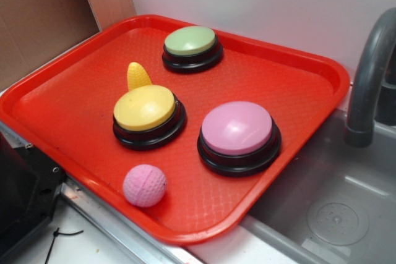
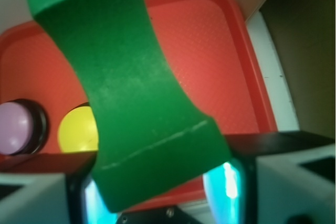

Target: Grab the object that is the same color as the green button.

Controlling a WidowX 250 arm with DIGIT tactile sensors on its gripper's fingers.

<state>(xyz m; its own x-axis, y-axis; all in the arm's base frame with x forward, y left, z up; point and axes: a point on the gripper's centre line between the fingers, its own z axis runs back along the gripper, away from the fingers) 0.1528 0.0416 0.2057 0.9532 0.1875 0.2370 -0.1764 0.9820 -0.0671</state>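
Green fills most of your wrist view: the dark green block [image 2: 134, 98] sits between the two fingers [image 2: 50, 195] of the gripper [image 2: 160, 190], tilted, with its curved notch side facing the camera. The fingers are closed on its lower part, one at each side, so the block is held above the red tray [image 2: 220, 66]. In the exterior view you see only a dark piece of the robot at the top left corner, and the block does not appear there.

On the tray, the green button [image 1: 190, 41] stands near the far rim. The yellow button [image 1: 145, 108] is nearer than the green button and to its left, with the yellow corn toy [image 1: 138, 75] just behind it. The pink button [image 1: 237, 129] is right of the yellow button, and the pink ball [image 1: 144, 185] lies in front of the yellow button.
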